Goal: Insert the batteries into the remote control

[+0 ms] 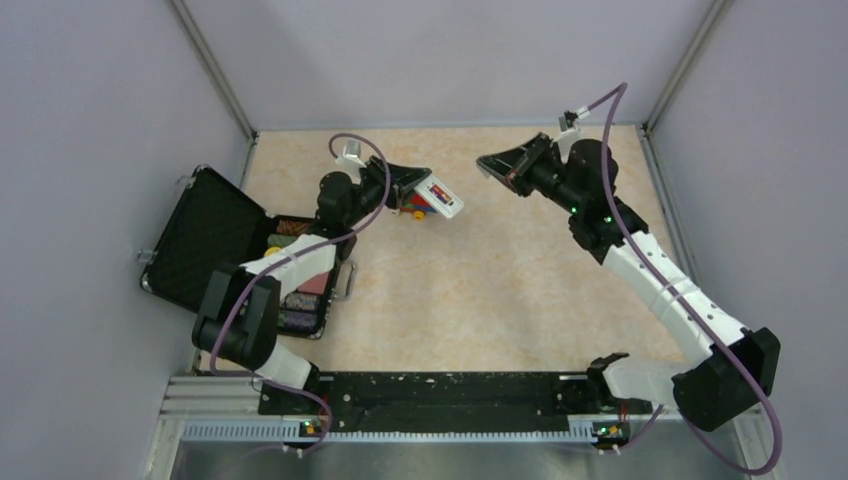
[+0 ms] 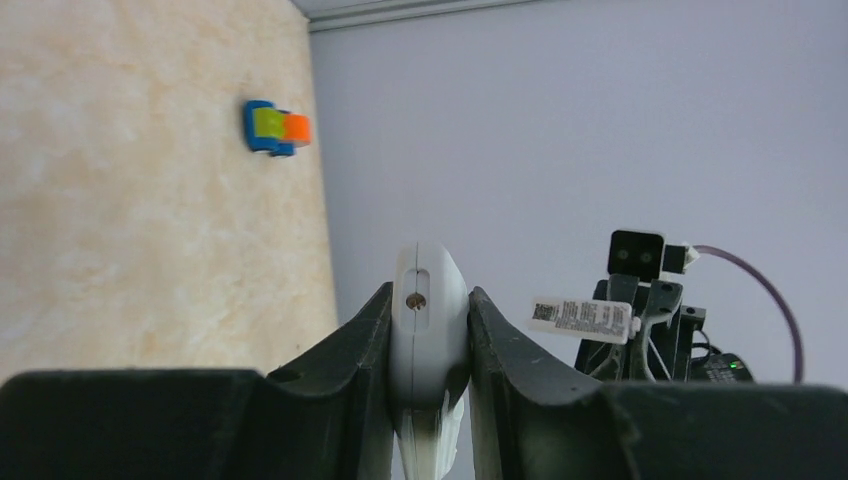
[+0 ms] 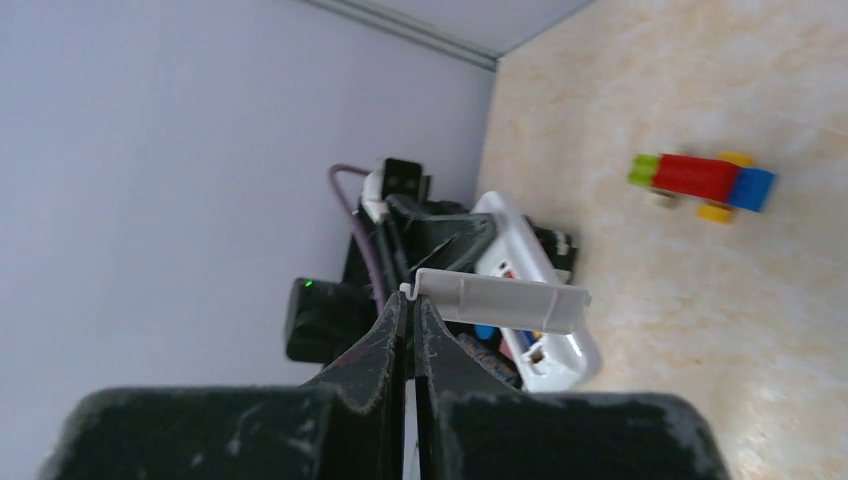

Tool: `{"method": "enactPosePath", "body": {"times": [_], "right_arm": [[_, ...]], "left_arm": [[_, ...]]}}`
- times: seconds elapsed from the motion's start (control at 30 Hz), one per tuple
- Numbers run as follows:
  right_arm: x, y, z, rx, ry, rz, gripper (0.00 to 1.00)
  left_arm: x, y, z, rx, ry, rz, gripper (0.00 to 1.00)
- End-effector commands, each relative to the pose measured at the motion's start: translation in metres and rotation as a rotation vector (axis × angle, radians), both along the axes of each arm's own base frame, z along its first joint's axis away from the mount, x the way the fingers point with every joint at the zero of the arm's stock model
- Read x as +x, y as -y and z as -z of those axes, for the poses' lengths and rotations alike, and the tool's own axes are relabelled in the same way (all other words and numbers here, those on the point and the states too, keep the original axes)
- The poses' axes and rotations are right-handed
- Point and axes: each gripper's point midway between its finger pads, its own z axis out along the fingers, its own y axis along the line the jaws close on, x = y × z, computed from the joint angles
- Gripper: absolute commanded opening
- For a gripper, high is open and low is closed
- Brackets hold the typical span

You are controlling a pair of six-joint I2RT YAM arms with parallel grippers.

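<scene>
My left gripper [image 1: 424, 181] is shut on the white remote control [image 1: 441, 196] and holds it above the table, open back facing up. In the left wrist view the remote [image 2: 430, 330] sits end-on between the fingers. Small red and dark marks in its battery bay look like the batteries [image 1: 440, 192]; a red-orange bit [image 3: 508, 273] and a blue bit [image 3: 485, 331] show there. My right gripper [image 1: 488, 166] is shut on the edge of the white back cover [image 3: 500, 300] and holds it in the air, a short way right of the remote [image 3: 535, 350].
The multicoloured toy brick car [image 1: 417, 209] lies on the table under the remote, and it also shows in the right wrist view [image 3: 703, 180] and the left wrist view [image 2: 275, 127]. An open black case [image 1: 215, 240] with poker chips [image 1: 300, 300] sits at the left. Walls enclose the table.
</scene>
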Motion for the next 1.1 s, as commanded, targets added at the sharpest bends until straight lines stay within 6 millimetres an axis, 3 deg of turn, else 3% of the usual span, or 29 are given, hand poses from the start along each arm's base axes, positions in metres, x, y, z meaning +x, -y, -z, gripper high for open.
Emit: {"method": "enactPosePath", "body": {"times": [0.0, 0.43, 1.07], "right_arm": [[-0.025, -0.015, -0.071, 0.162, 0.249, -0.161, 0.0], [-0.051, -0.037, -0.103, 0.334, 0.404, -0.333, 0.0], [-0.041, -0.057, -0.073, 0.371, 0.259, -0.384, 0.0]], "left_arm": [[-0.006, 0.014, -0.082, -0.217, 0.151, 0.088, 0.0], [-0.001, 0.04, -0.106, -0.348, 0.117, 0.121, 0.0], [0.001, 0.045, -0.117, -0.427, 0.096, 0.123, 0.0]]}}
